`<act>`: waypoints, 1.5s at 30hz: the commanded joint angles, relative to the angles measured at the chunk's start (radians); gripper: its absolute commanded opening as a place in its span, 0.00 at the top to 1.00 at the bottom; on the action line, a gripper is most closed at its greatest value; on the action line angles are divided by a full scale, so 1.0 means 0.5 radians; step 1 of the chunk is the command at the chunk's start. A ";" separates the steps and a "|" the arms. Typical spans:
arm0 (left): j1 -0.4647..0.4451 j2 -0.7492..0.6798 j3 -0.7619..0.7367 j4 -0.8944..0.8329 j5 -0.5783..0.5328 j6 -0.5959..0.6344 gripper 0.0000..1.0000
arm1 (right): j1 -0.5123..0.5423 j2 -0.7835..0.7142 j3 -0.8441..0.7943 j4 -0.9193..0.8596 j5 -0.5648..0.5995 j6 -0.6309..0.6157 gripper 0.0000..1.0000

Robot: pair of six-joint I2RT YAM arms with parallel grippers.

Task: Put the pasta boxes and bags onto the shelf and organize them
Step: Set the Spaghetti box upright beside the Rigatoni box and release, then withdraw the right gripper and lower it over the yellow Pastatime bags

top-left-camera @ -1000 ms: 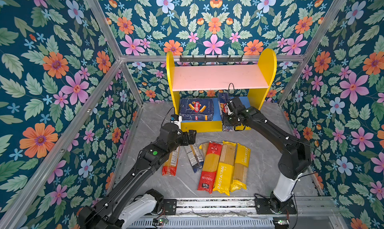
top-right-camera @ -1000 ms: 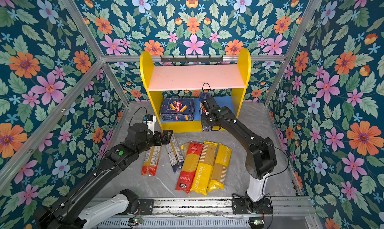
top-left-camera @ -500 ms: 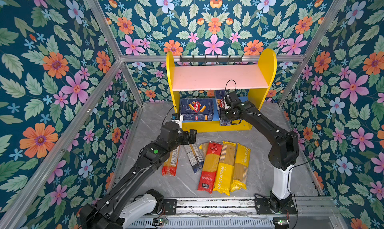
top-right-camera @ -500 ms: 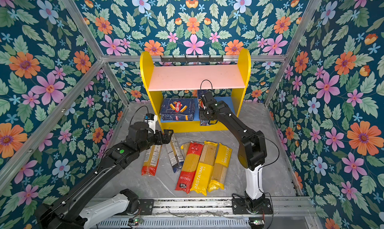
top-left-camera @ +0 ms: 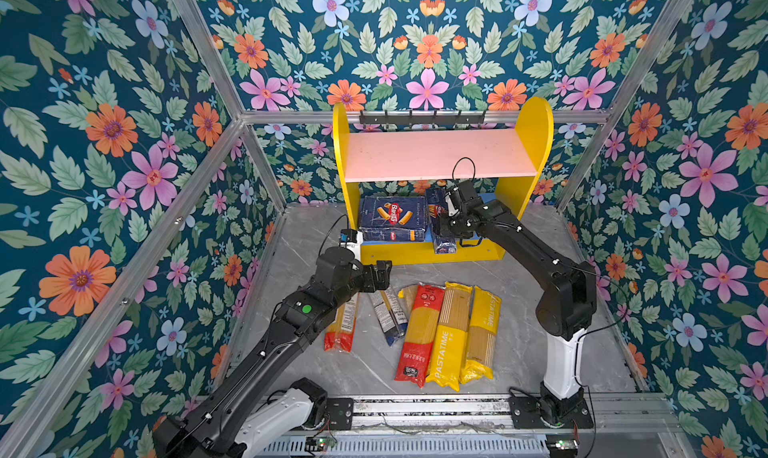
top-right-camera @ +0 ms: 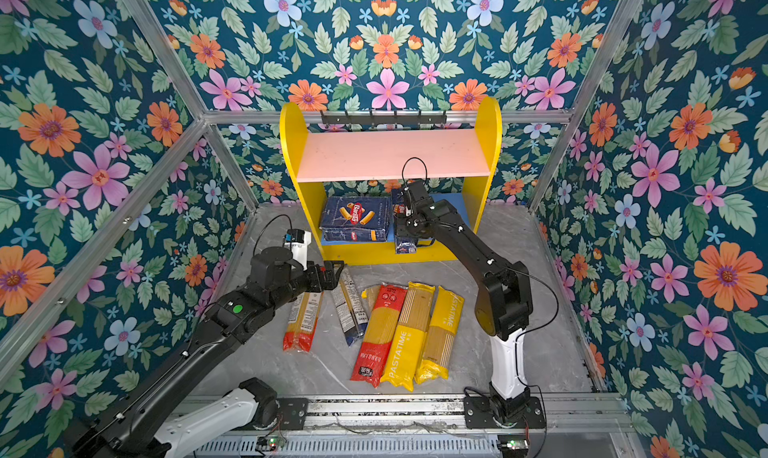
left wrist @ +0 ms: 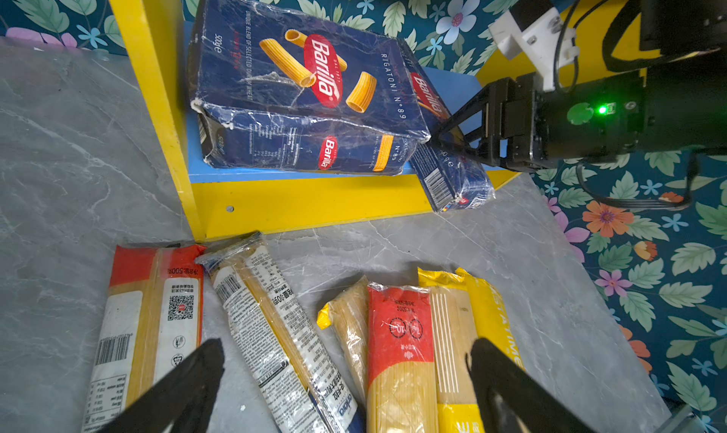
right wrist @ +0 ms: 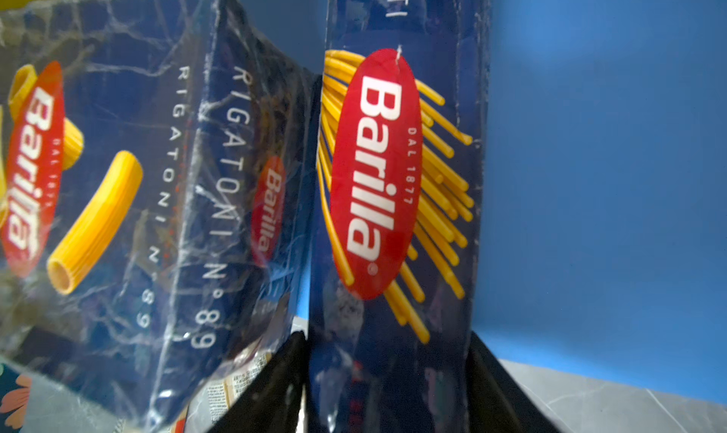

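Sitting on the shelf (top-left-camera: 536,135): rigatoni box (top-left-camera: 392,216), spaghetti box (top-left-camera: 444,241).

A staged robot test booth: floral-printed walls (top-left-camera: 124,144) on aluminium framing (top-left-camera: 291,117) around a grey marbled tabletop (top-left-camera: 365,377).

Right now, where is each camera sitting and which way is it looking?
Top views: high above the arms' bases, looking down and forward at the yellow-sided two-tier shelf; left arm and right arm both show.
Left wrist: on the left arm, facing slim spaghetti bags on the grey marbled tabletop; its open left pincer shows.
Right wrist: on the right arm, close against the long narrow dark blue spaghetti box; the right pincer straddles it.
Shared: both wrist views show the wide flat dark blue rigatoni box.
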State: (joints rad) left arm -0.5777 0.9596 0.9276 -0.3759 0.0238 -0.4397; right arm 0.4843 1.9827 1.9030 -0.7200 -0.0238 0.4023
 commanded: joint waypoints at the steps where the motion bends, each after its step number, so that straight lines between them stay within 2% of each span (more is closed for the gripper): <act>1: -0.001 -0.021 -0.013 -0.018 -0.015 0.008 0.00 | 0.003 -0.077 -0.052 0.043 -0.018 0.021 0.34; 5: -0.001 -0.042 -0.030 -0.025 -0.011 -0.004 0.00 | 0.003 -0.196 -0.200 0.085 -0.003 0.039 0.26; 15: -0.001 -0.109 -0.081 -0.028 0.092 -0.081 0.00 | 0.024 -0.559 -0.661 0.197 -0.009 0.142 0.18; 24: -0.077 -0.176 -0.187 -0.018 0.188 -0.189 0.00 | 0.234 -1.013 -1.061 0.077 0.201 0.241 0.14; 29: -0.258 -0.207 -0.240 -0.009 0.099 -0.267 0.00 | 0.398 -1.284 -1.350 -0.029 0.290 0.407 0.11; 35: -0.568 -0.206 -0.339 0.011 -0.099 -0.394 0.00 | 0.551 -1.643 -1.727 -0.162 0.404 0.636 0.09; 41: -0.938 -0.086 -0.365 0.029 -0.354 -0.487 0.01 | 0.602 -1.998 -2.029 -0.304 0.432 0.841 0.08; 45: -1.129 0.031 -0.327 0.048 -0.494 -0.520 0.01 | 0.714 -2.114 -2.142 -0.424 0.524 0.992 0.08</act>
State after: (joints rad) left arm -1.1065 0.9516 0.7513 -0.3840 -0.1360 -0.6769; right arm 0.8154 0.9463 0.8532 -0.8726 0.1867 0.8146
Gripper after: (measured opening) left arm 0.994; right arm 0.924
